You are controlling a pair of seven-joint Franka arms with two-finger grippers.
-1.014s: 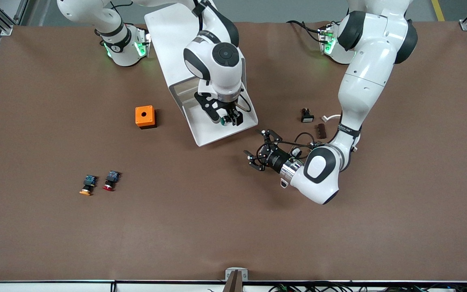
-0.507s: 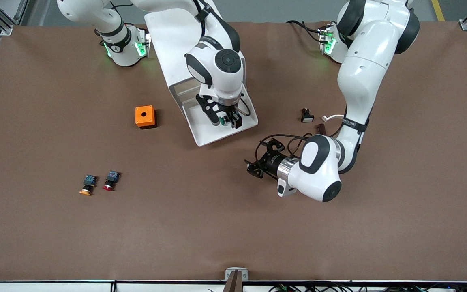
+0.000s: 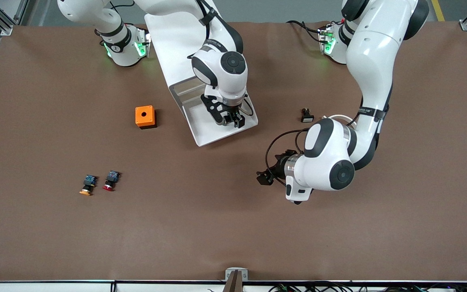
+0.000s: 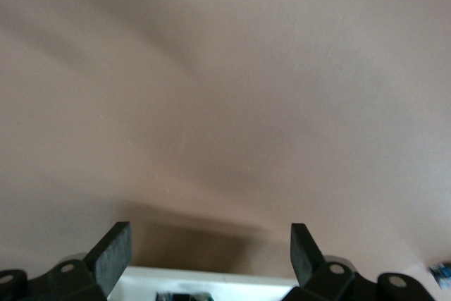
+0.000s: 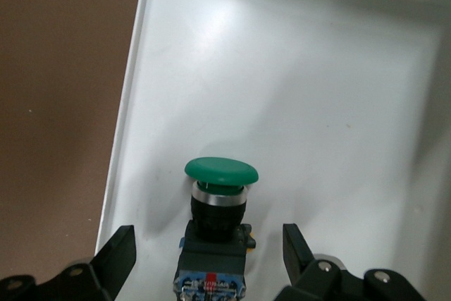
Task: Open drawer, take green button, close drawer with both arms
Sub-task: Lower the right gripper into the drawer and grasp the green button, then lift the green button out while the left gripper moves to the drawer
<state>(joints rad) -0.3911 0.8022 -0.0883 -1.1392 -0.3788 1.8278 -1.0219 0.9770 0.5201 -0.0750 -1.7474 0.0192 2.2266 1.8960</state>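
The button (image 5: 220, 216) is seen lying in the open white drawer (image 3: 211, 132), between the spread fingers of the right gripper (image 3: 228, 120), which is lowered into the drawer without clamping the button. The left gripper (image 3: 266, 175) is held over the bare brown table (image 3: 176, 227), nearer the front camera than the drawer, its fingers (image 4: 113, 255) set apart and empty.

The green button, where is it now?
The green button lies in the open white drawer, between the right gripper's open fingers.
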